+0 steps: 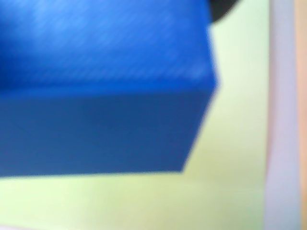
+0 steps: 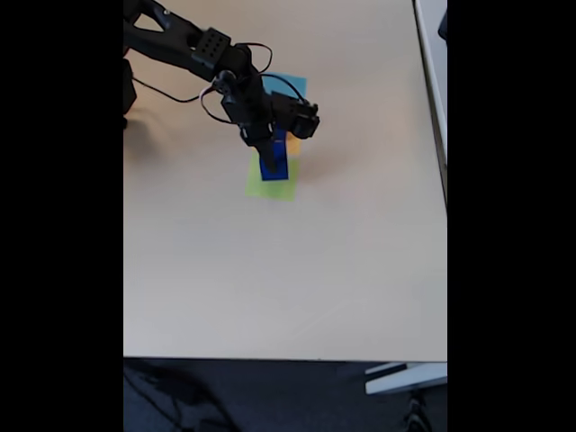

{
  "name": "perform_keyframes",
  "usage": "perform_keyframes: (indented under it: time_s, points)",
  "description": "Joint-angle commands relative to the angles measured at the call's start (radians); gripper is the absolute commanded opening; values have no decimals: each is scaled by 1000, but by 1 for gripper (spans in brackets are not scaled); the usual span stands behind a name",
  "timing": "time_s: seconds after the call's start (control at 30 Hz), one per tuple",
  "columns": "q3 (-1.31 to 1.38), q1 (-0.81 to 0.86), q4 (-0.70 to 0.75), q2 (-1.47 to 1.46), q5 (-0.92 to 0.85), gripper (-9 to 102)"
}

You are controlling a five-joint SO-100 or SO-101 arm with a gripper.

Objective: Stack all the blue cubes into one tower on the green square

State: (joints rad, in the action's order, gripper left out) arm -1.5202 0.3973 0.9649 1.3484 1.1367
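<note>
A blue cube (image 1: 100,86) was seen at very close range in the wrist view, blurred, with its lit top face and darker side face over the green square (image 1: 230,143). A pale strip and an orange edge (image 1: 302,72) ran along the right border of that view. In the fixed view a blue cube was seen over the green square (image 2: 270,187), toward the far edge of the worktop (image 2: 288,270) and nearer its left side, with the light-blue square (image 2: 290,85) and a sliver of orange just beyond. The black arm (image 2: 193,45) reached in from the far left corner, and the tool (image 2: 266,153) was down at the cube. Whether the tool was spread or pinching the cube could not be told, since its tips were hidden against the blue. The step was judged to be a placing on the green square. It would be done well if the cube were set down flat on the green square, released only once seated, and the tool drawn straight upward so that the cube was not nudged.
</note>
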Motion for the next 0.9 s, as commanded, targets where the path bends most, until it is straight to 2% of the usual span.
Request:
perform_keyframes:
  time_s: [0.0,0.87]
  points:
    - [8,8,-23,8,25,11]
    - [-11,-41,-54,-18,106,10]
